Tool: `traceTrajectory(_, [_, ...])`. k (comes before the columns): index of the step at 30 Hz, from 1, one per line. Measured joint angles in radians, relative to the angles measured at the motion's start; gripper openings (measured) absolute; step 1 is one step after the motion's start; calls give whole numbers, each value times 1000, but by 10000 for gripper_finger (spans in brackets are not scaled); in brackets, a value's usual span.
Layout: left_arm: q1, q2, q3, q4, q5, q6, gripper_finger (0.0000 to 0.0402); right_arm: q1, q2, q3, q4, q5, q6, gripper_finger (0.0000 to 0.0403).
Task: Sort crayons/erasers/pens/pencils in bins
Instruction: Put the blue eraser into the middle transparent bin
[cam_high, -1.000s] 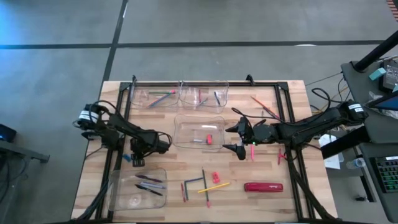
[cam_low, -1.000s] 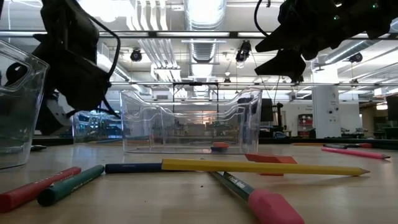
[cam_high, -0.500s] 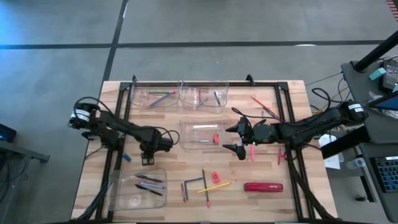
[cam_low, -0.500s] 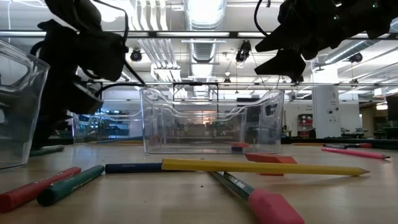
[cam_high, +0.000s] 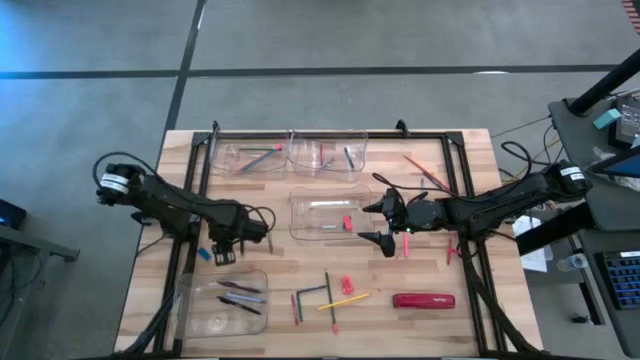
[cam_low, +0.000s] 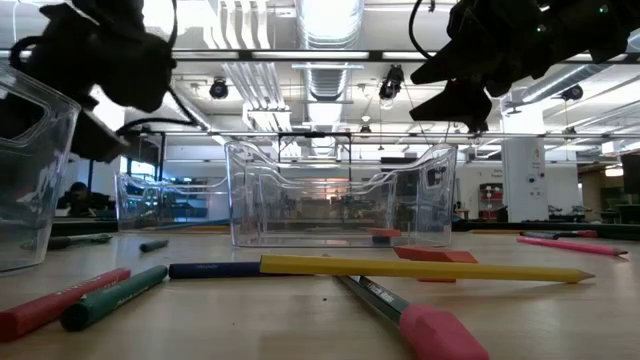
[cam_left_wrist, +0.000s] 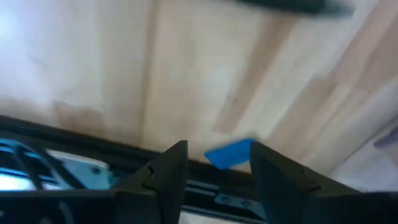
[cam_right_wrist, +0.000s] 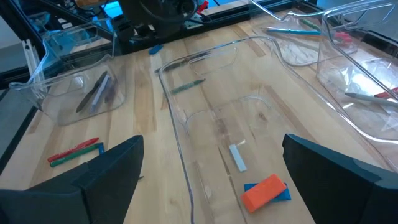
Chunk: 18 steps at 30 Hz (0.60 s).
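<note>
In the high view, four clear bins are seen on the wooden table (cam_high: 150, 290): two side by side at the upper centre of the frame (cam_high: 245, 155) (cam_high: 330, 152), one at the centre (cam_high: 325, 214), and one at the lower left (cam_high: 222, 301). A red eraser (cam_high: 347, 222) is seen inside the centre bin; in the right wrist view it appears as an orange block (cam_right_wrist: 264, 190) lying on a blue piece. Another red eraser (cam_high: 346, 285) lies on the table at the lower centre, just beside a yellow pencil (cam_high: 345, 299) and a green pencil (cam_high: 334, 318). A large red oblong object (cam_high: 423, 300) lies to their right.

The left gripper (cam_high: 222, 258) is held over the table left of centre, above the lower-left bin. In the left wrist view its fingers (cam_left_wrist: 168, 171) are seen parted, with nothing between them, and a small blue piece (cam_left_wrist: 229, 154) lies on the wood beyond them. The right gripper (cam_high: 378, 222) is held at the right edge of the centre bin, its jaws spread wide and empty. A red pencil lies at the upper right of the table.
</note>
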Motion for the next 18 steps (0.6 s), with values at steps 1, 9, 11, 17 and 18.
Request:
traceTrajectory(1, [-6, -1, -10, -2, 20, -2, 157, 0, 0, 0, 0, 0, 0, 370])
traceTrajectory(9, [-80, 131, -71, 24, 101, 53, 157, 0, 0, -1, 0, 0, 0, 370])
traceTrajectory(11, [-99, 168, -72, 42, 112, 80, 157, 0, 0, 0, 1, 0, 0, 370])
traceTrajectory(17, [-141, 231, -83, 100, 158, 114, 157, 0, 0, 1, 1, 0, 0, 370])
traceTrajectory(18, [-146, 238, -87, 114, 161, 116, 157, 0, 0, 1, 1, 0, 0, 370])
